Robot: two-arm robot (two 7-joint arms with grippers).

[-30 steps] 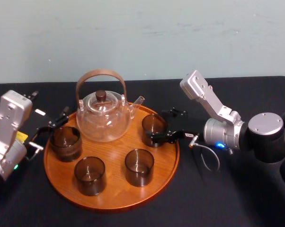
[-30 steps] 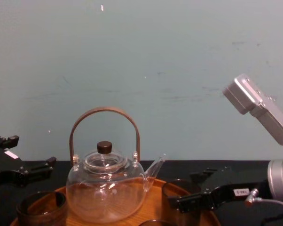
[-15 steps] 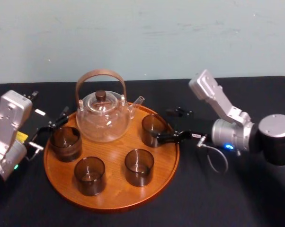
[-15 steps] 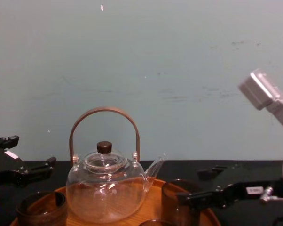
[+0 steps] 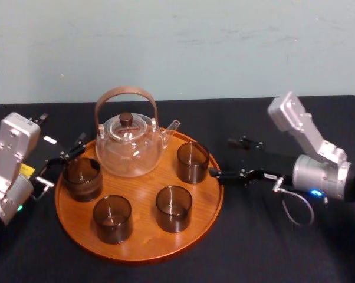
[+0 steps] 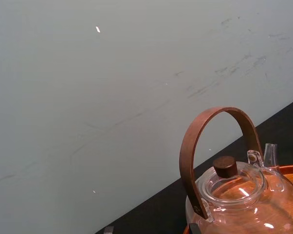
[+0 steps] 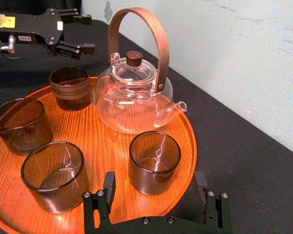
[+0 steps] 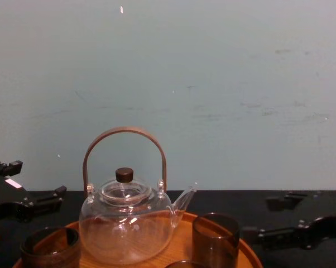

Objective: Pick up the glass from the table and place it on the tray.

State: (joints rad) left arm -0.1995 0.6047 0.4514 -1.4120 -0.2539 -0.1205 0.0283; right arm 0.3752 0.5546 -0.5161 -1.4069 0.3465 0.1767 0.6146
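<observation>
The glass (image 5: pixel 193 162) is a smoky, straight-sided tumbler standing upright on the right side of the round wooden tray (image 5: pixel 136 254). In the chest view the glass (image 8: pixel 215 240) rises beside the teapot's spout. My right gripper (image 5: pixel 222 157) is open just off the tray's right rim, a short gap away from the glass and holding nothing. In the right wrist view the glass (image 7: pixel 154 161) stands free ahead of the spread fingers (image 7: pixel 107 192). My left gripper (image 5: pixel 62 162) rests open at the tray's left edge.
A glass teapot (image 5: pixel 129 144) with a brown hoop handle fills the tray's back. Three more glasses stand on the tray: front right (image 5: pixel 173 208), front left (image 5: pixel 112 219), and a banded one (image 5: pixel 82 178) at the left. Black cloth covers the table (image 5: pixel 272 247).
My right gripper has drawn back to the right, off the tray and away from the glass, which stays put. The left arm has not moved.
</observation>
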